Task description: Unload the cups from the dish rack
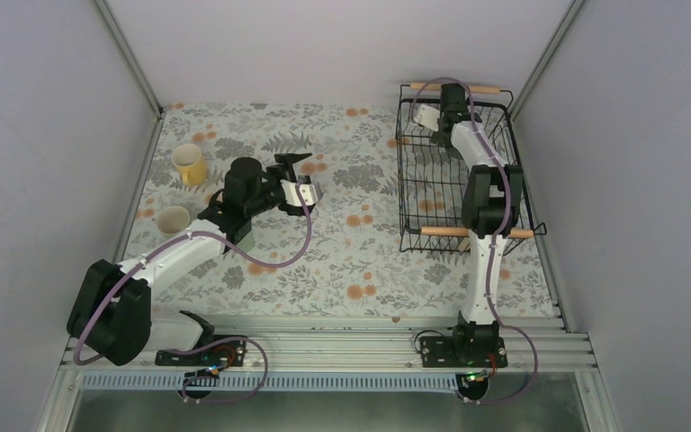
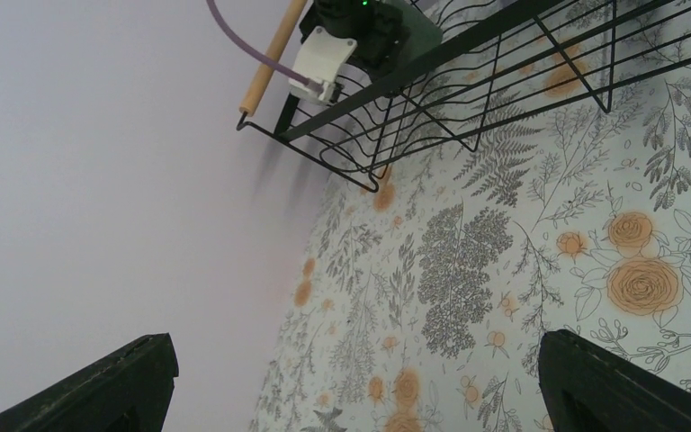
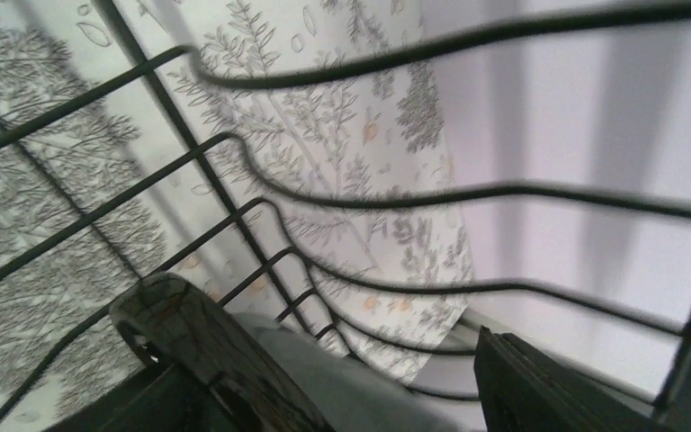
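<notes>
The black wire dish rack (image 1: 432, 193) stands at the right of the table. My right gripper (image 1: 417, 120) reaches into its far left corner. In the right wrist view a dark glossy cup (image 3: 198, 342) lies against the left side of the right gripper (image 3: 360, 396), with a grey rounded surface (image 3: 351, 387) between the jaws. The right finger (image 3: 549, 387) stands apart from that surface, and the left finger is hidden. A yellow cup (image 1: 187, 164) and a beige cup (image 1: 173, 220) stand on the table at the left. My left gripper (image 1: 301, 175) hovers open and empty over the middle of the table.
A dull green shape (image 1: 245, 237) shows under the left forearm, mostly hidden. The left wrist view looks across the flowered cloth (image 2: 468, 270) to the dish rack (image 2: 468, 90) and the back wall. Side walls close in the table on the left and right.
</notes>
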Robot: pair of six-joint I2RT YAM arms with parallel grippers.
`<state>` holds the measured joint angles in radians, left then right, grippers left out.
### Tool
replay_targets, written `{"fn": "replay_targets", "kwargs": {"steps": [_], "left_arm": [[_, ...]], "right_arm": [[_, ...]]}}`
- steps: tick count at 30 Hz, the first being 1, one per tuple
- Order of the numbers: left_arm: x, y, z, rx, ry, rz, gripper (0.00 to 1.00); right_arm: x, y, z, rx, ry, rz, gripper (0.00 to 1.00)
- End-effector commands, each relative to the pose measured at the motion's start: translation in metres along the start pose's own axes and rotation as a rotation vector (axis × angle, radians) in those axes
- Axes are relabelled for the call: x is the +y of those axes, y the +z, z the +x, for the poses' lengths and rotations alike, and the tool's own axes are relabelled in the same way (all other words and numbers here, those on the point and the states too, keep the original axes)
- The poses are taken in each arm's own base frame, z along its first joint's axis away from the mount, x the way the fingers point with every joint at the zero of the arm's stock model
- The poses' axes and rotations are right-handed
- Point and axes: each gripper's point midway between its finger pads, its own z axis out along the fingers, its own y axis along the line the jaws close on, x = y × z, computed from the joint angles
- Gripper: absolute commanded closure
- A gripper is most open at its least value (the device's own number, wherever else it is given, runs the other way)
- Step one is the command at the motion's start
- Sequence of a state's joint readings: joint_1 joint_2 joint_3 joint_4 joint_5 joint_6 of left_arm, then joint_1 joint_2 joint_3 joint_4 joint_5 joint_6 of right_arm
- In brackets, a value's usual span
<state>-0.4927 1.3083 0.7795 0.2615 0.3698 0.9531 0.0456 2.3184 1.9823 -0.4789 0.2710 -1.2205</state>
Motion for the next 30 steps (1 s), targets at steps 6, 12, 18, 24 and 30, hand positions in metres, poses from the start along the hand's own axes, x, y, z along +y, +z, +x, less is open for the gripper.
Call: {"fn": "replay_targets", "kwargs": {"steps": [6,12,18,24,30], "left_arm": [[-0.001,0.0,-0.008,-0.059,-0.014,0.024,0.0],[0.003,0.0,-0.014,-0.077,-0.012,0.022,0.0],[0.006,0.001,-0.02,-0.094,-0.02,0.026,0.0],[0.002,-0.003,-0.022,-0.104,-0.027,0.036,0.0],[-0.001,-0.006,-0.026,-0.114,-0.028,0.053,0.0]], "right_arm": [[0.012,0.014,0.002,0.078,-0.032,-0.075,0.77],[0.015,-0.013,-0.008,-0.005,0.054,-0.146,0.93],[0.006,-0.068,-0.021,-0.124,0.132,-0.209,0.96],[-0.002,-0.124,-0.032,-0.236,0.211,-0.288,0.96],[-0.009,-0.135,-0.018,-0.199,0.258,-0.271,0.37]]}}
